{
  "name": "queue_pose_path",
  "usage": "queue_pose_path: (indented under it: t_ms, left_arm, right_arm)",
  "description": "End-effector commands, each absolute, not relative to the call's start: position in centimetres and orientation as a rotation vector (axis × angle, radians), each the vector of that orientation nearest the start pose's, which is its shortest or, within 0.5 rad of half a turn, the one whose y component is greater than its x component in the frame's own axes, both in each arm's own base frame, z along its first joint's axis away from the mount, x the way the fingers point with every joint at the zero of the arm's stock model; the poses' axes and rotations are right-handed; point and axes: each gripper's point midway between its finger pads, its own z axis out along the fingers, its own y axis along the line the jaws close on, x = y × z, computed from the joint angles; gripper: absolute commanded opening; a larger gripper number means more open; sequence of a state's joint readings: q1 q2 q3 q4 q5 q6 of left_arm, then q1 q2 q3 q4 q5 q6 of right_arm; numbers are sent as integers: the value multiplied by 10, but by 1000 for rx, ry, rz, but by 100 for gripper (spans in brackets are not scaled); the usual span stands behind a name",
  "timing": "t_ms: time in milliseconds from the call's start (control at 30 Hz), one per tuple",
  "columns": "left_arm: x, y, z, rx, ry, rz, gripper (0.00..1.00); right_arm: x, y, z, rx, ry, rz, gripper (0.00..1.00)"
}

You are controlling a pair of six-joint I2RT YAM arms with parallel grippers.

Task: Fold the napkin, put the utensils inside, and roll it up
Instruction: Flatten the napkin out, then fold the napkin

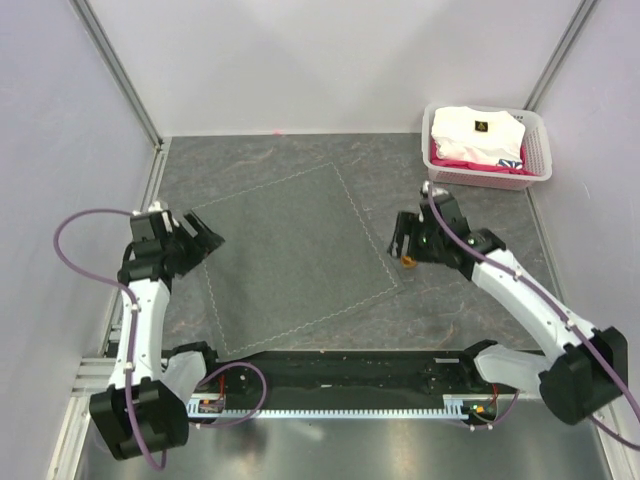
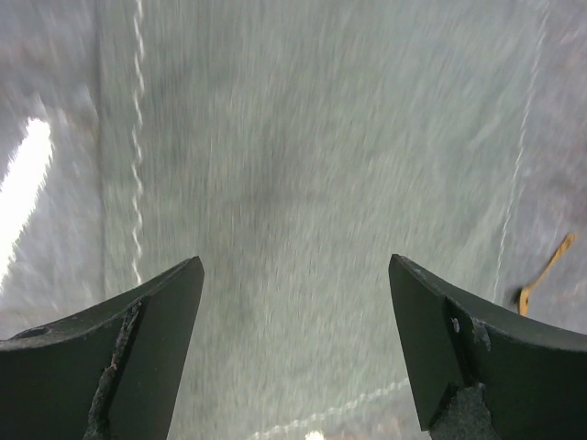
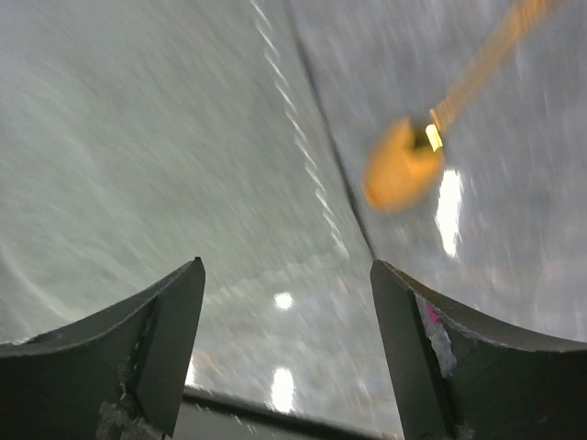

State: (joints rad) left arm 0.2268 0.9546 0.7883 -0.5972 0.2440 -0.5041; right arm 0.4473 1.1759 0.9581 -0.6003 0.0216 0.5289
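Note:
The grey-green napkin [image 1: 295, 260] lies spread flat and turned at an angle on the grey tabletop. My left gripper [image 1: 205, 238] is open and empty over its left corner; in the left wrist view [image 2: 295, 266] the cloth [image 2: 303, 147] fills the space between the jaws. My right gripper [image 1: 400, 240] is open and empty just above the napkin's right corner. The gold spoon [image 1: 408, 262] lies on the table beside that corner, mostly hidden under the gripper. In the right wrist view [image 3: 286, 266] its bowl [image 3: 404, 165] lies just off the napkin's hem [image 3: 138, 137]. It also shows in the left wrist view [image 2: 546, 273].
A pink and white basket [image 1: 541, 150] holding a white folded garment [image 1: 475, 130] stands at the back right corner. Walls enclose the table on the left, back and right. The black arm-base rail [image 1: 350, 368] runs along the near edge.

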Motion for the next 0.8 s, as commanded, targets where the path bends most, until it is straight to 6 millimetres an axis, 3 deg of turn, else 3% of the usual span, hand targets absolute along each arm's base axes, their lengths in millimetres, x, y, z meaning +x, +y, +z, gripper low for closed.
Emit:
queue_pose_path:
  t_ms: [0,167,367,767]
  left_arm:
    - [252,-23,145,-727,2254,-534,90]
    - [243,-23,141,-706,2285,-495,89]
    - [250,-23,163,-666,2256,-479,89]
    - [256,-28,192,-621,2216,-505,89]
  right_arm:
    - [235,127,123,291,2525,361,78]
    - [215,116,99,325,2582,315,64]
    - [217,113,86,321,2604,265,56]
    - [230,126,58,340,2609,319,52]
